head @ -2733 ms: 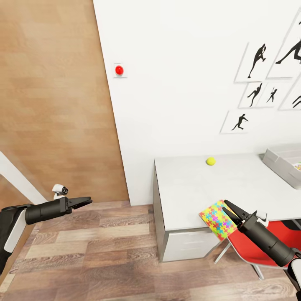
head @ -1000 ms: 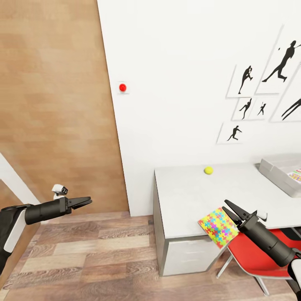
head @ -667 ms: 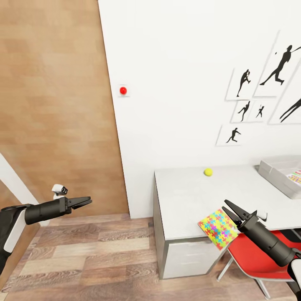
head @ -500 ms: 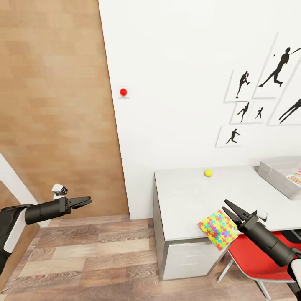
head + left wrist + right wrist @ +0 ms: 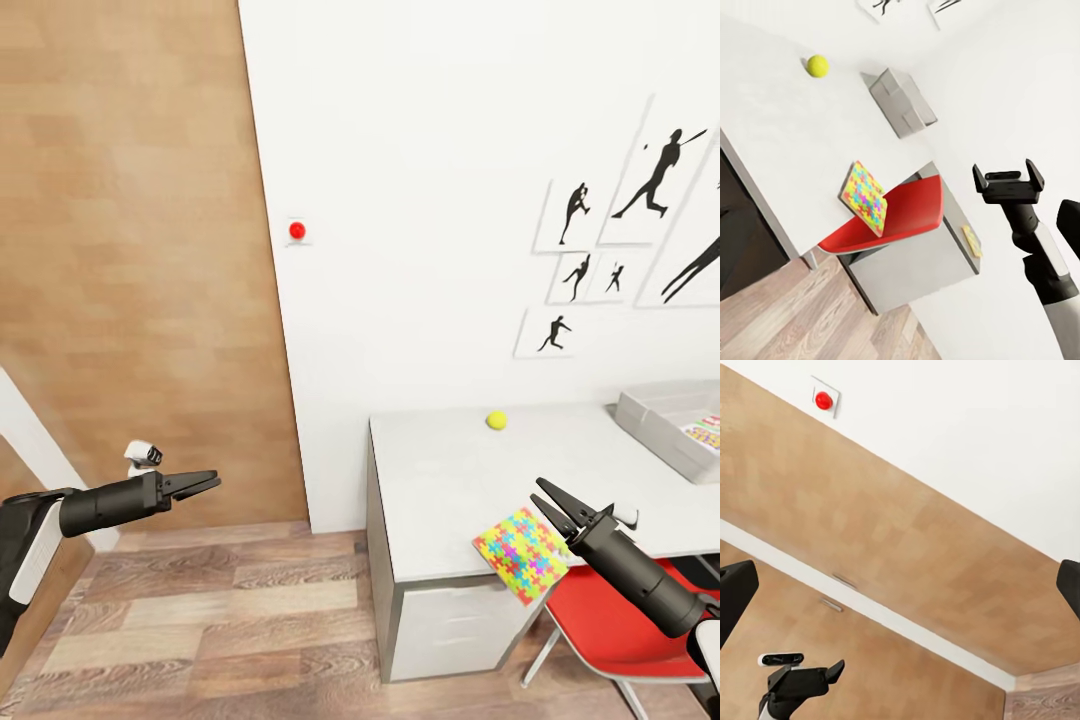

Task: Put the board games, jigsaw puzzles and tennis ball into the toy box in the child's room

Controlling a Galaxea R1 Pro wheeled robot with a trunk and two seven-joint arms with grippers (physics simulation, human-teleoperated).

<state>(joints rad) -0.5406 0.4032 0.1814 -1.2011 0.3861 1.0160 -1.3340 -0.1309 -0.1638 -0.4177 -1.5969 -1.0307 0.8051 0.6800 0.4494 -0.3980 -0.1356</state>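
A: Head view?
B: Jigsaw puzzle (image 5: pixel 521 553) overhangs the desk (image 5: pixel 450 480) front edge; right gripper (image 5: pixel 556 507), fingers spread, empty, well away from it. Tennis ball (image 5: pixel 496 420) at the desk's back; toy box (image 5: pixel 660 420) at its far end. Left gripper (image 5: pixel 205 481) open, empty.

A: Left wrist view?
B: Puzzle (image 5: pixel 865 196) leans off the desk above the red chair (image 5: pixel 896 222).

A: Risk?
B: A nudge likely tips it floorward.

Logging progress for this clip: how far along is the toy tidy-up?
Partly done: the toy box already holds one colourful flat item. In hand: nothing, and the open right gripper is well away from a jigsaw puzzle overhanging the table. The tennis ball remains out.
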